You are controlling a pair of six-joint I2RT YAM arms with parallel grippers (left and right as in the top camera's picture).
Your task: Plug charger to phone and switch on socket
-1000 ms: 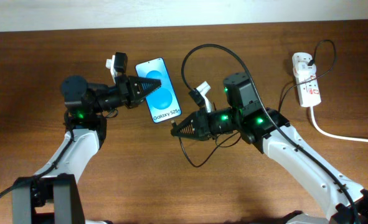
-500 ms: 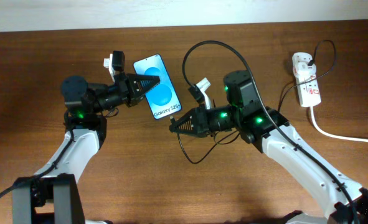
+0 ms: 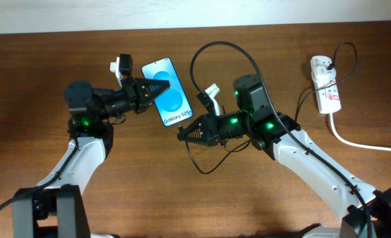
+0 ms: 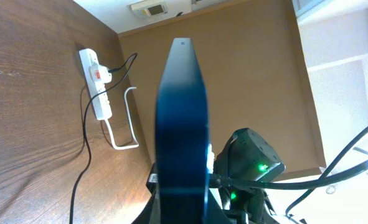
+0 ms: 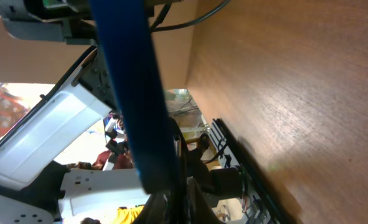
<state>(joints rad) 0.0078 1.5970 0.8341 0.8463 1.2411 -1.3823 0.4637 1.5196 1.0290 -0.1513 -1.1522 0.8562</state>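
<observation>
Approach nearly complete: the right gripper [image 3: 181, 134], jaws pinched shut on what looks to be the connector end of the charger [image 3: 215, 45], now sits just beside the lower edge of the phone [image 3: 169, 92], having slid up and to the left over the past second. The left gripper [image 3: 157, 89] keeps its jaws clamped on the phone from one long side. The handset has shifted slightly up and away from where it lay a second ago, its blue screen facing upward and its lettered end turned toward the incoming tip. A small gap between tip and phone remains in the overhead view. Neither wrist camera shows the port, since the phone fills both as a blue edge-on band. The black cable trails in loops around the right arm and runs off to the socket [image 3: 327, 89] at the far right of the table [image 3: 49, 53], well apart from both arms, its switch untouched. Judged from this, alignment is almost done and insertion comes next; switching on must wait until after.
</observation>
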